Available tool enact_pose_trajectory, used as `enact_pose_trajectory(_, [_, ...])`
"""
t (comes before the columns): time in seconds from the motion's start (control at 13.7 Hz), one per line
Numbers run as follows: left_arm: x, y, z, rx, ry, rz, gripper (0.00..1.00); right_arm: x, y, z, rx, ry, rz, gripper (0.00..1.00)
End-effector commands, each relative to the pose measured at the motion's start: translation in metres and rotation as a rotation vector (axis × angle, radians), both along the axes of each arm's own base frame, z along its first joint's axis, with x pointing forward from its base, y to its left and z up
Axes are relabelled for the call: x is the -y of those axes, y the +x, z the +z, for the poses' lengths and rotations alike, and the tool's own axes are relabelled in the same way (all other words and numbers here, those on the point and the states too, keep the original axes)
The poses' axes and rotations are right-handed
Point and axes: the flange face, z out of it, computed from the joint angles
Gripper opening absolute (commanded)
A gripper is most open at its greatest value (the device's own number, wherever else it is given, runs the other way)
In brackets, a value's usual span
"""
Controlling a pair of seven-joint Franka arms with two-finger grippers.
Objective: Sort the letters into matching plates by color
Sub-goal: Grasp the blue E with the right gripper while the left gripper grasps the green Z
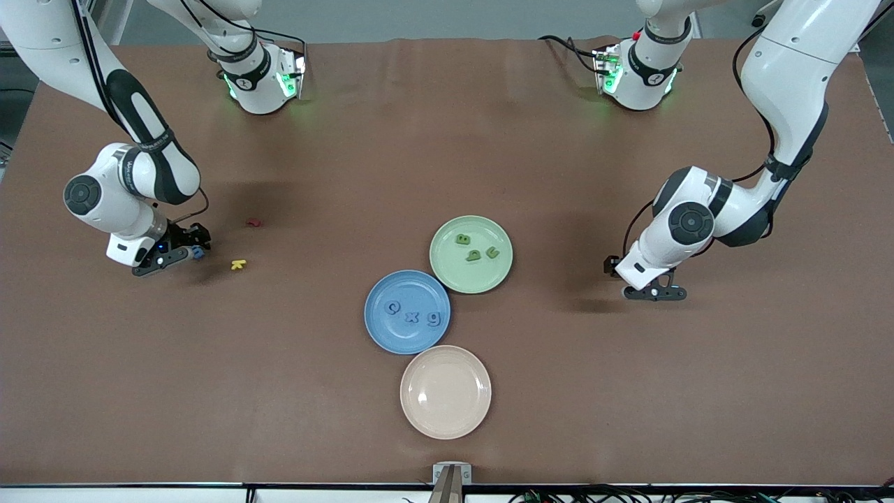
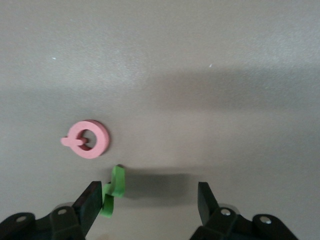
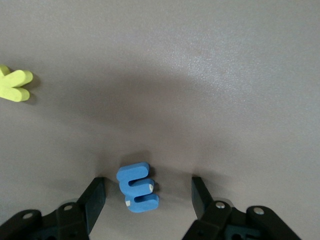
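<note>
Letters first: your right gripper (image 3: 147, 192) sits low on the table (image 1: 447, 126) near the right arm's end, fingers spread around a blue letter (image 3: 137, 187), not yet touching it. A yellow letter (image 3: 15, 85) lies nearby. Your left gripper (image 2: 150, 202) is also spread; a green letter (image 2: 114, 190) lies below one finger (image 2: 90, 205), with a pink letter (image 2: 87, 139) close by. At the table's middle, you see three letters each in the blue plate (image 1: 380, 328) and the green plate (image 1: 447, 269).

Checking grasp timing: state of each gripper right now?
Left gripper: open, low over the table, green letter below one finger.
Right gripper: open, blue letter between its fingers, not gripped.
</note>
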Motion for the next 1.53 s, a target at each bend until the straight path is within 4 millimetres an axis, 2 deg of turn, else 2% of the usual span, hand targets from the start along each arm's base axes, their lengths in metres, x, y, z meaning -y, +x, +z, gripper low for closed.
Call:
enact_pose_trajectory(0.0, [0.015, -0.001, 0.005, 0.026, -0.008, 0.044, 0.85, 0.004, -0.009, -0.005, 0.012, 0.002, 0.05, 0.71])
enact_pose_trajectory(0.22, [0.022, -0.001, 0.007, 0.032, -0.013, 0.061, 0.87, 0.007, -0.011, -0.006, 0.01, 0.003, 0.043, 0.62])
enact_pose_trajectory(0.36, [0.018, 0.0, 0.009, 0.035, -0.011, 0.05, 0.87, 0.007, -0.011, -0.006, 0.01, 0.003, 0.043, 0.46])
enact_pose_trajectory(0.58, [0.009, 0.0, 0.01, 0.023, -0.007, -0.05, 0.88, 0.006, -0.01, -0.005, 0.013, 0.004, 0.038, 0.08])
enact_pose_trajectory(0.66, [0.005, 0.0, 0.01, 0.018, -0.009, -0.107, 0.89, 0.006, -0.009, -0.005, 0.015, 0.005, 0.033, 0.0])
enact_pose_trajectory(0.8, [-0.008, -0.001, 0.008, 0.006, -0.012, -0.195, 0.89, 0.005, -0.007, -0.003, 0.017, 0.005, 0.028, 0.0])
enact_pose_trajectory(1.02, [-0.006, -0.006, 0.007, -0.006, -0.016, -0.305, 0.89, -0.003, -0.001, 0.003, 0.025, 0.016, -0.031, 0.0])
enact_pose_trajectory(1.09, [-0.008, -0.007, 0.006, -0.01, -0.017, -0.319, 0.89, -0.013, 0.002, 0.007, 0.013, 0.025, -0.06, 0.0])
enact_pose_trajectory(1.24, [-0.011, -0.013, 0.004, -0.012, -0.026, -0.325, 0.89, -0.038, 0.019, 0.03, -0.035, 0.039, -0.132, 0.0])
enact_pose_trajectory(1.46, [-0.019, -0.02, 0.0, 0.001, -0.056, -0.329, 0.89, -0.074, 0.049, 0.053, -0.037, 0.037, -0.194, 0.0])
